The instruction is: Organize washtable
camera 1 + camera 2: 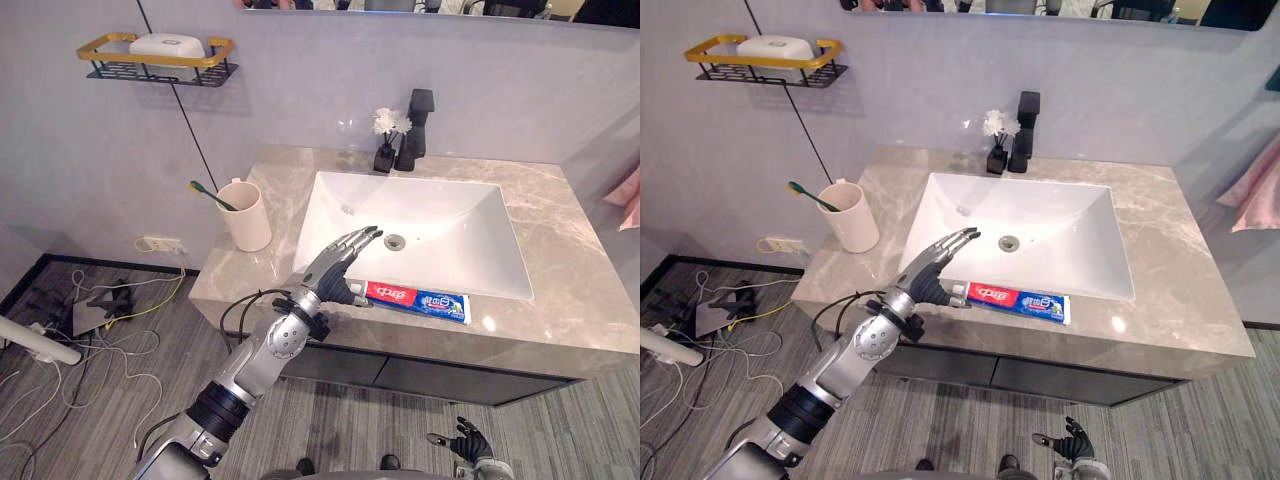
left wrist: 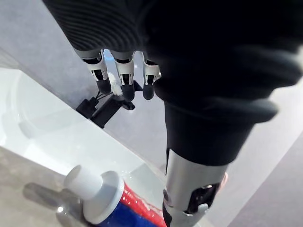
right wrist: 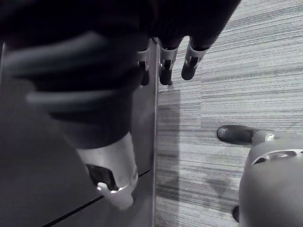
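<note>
Left hand (image 1: 335, 270) sits closest, raised over the front left corner of the white rectangular ceramic basin (image 1: 440, 235). Its fingers (image 2: 124, 78) are straight and close together, pointing toward the back wall and holding nothing. The thumb hangs down beside the cap end of the tube; whether it touches the tube cannot be determined.

Far left, on the wall:
- Black wire shelf with a gold rail (image 1: 100, 45), carrying a white soap bar (image 1: 166, 44).

Left part of the grey marble countertop (image 1: 560, 260):
- Beige cylindrical cup (image 1: 246, 215), upright, with a green toothbrush (image 1: 212, 195) leaning out of it.

Front strip of the countertop:
- Red, white and blue toothpaste tube with a white cap (image 1: 420, 300), lying flat along the basin's front rim, cap toward the left hand.

Behind the basin:
- Small black vase of white flowers (image 1: 386, 150), just beside the black faucet (image 1: 417, 125).

Far right:
- Pink towel (image 1: 625, 200) at the wall.

Right hand (image 1: 468, 440) hangs low over the grey wood-grain floor (image 3: 246, 56), well apart from the countertop, with fingers relaxed, spread and empty.
</note>
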### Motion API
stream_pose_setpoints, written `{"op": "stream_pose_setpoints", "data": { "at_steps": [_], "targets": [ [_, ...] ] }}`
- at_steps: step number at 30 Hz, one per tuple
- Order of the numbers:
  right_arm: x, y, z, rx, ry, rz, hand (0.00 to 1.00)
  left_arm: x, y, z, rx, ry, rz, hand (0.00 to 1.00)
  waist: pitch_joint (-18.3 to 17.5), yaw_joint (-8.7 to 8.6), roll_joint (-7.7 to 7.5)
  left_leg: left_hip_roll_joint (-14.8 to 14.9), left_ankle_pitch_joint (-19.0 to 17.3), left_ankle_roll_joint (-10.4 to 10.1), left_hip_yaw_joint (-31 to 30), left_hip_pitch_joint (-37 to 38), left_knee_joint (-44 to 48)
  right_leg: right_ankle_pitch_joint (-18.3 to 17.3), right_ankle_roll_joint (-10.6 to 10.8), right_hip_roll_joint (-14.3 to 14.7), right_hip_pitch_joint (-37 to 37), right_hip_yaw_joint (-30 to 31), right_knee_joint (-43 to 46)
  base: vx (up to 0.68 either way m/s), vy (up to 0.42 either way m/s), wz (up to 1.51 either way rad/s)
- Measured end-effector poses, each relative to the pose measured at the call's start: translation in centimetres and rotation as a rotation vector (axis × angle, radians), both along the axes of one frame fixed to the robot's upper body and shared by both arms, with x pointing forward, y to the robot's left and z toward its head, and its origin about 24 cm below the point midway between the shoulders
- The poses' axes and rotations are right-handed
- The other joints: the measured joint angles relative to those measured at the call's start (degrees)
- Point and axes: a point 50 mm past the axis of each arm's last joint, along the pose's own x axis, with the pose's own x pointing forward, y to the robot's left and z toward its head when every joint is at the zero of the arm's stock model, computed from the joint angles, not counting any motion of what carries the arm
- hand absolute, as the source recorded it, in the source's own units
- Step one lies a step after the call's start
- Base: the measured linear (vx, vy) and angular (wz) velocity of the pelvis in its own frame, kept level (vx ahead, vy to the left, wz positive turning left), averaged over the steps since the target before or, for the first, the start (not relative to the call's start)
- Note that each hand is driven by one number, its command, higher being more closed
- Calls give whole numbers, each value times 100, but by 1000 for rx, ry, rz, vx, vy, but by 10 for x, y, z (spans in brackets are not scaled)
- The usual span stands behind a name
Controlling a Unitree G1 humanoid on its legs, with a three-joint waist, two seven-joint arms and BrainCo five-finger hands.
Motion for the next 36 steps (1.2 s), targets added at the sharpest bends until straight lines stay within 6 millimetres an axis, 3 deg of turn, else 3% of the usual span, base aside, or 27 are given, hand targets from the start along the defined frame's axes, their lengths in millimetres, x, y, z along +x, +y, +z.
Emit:
{"op": "stream_pose_setpoints", "data": {
  "at_steps": [15, 21, 22, 31, 36],
  "targets": [
    [13, 0, 4, -13, -30, -10, 0, 4, -22, -10, 96, 2, -58, 0, 179, -53, 25, -28, 5, -7, 9, 12, -11, 28, 42, -31, 5, -29, -1, -7, -1, 0],
    [16, 0, 4, -13, -38, -7, 0, 11, -25, -4, 116, -27, -57, 0, 280, -149, 26, -27, 10, -13, 17, 39, -52, 28, 42, -30, 5, -29, -3, -19, -3, 0],
    [16, 0, 5, -13, -38, -7, 0, 12, -25, -3, 116, -29, -56, 100, 280, -170, 27, -27, 9, -13, 20, 40, -57, 28, 42, -30, 6, -29, -3, 0, 0, 0],
    [17, 0, 4, -12, -37, -7, 0, 21, -23, -16, 154, 32, -18, 100, 336, -230, 54, -26, 9, -14, 34, 42, -67, 29, 43, -30, 6, -30, -5, 0, 0, 0],
    [23, 1, 6, -13, -51, -4, 0, 28, -19, -8, 109, 26, 27, 100, 396, -313, 73, 2, 8, -16, 102, 100, -134, 28, 43, -4, 3, -5, -6, -1, -3, -6]
  ]
}}
